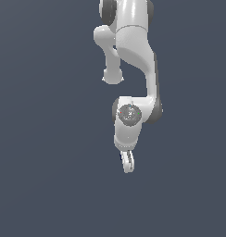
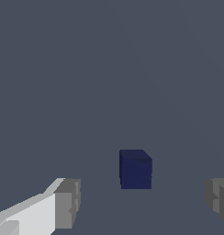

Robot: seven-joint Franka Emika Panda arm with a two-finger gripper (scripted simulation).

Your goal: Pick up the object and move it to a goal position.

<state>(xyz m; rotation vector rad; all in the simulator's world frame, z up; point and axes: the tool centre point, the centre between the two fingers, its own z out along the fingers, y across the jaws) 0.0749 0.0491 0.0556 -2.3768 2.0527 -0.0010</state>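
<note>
The object, a small dark navy-blue cube [image 2: 135, 169], rests on the flat grey surface in the wrist view. My gripper [image 2: 142, 202] is open. One grey fingertip pad [image 2: 66, 203] shows on one side of the cube and the other [image 2: 219, 200] on the opposite side, both well apart from it. The cube sits in the gap between the fingers, closer to the first pad. In the exterior view the white arm hangs down with the gripper [image 1: 128, 166] at its end. Only a sliver of the cube shows there; the rest is hidden.
The white arm's links [image 1: 133, 55] fill the upper middle of the exterior view. A plain grey surface [image 1: 40, 185] lies all around.
</note>
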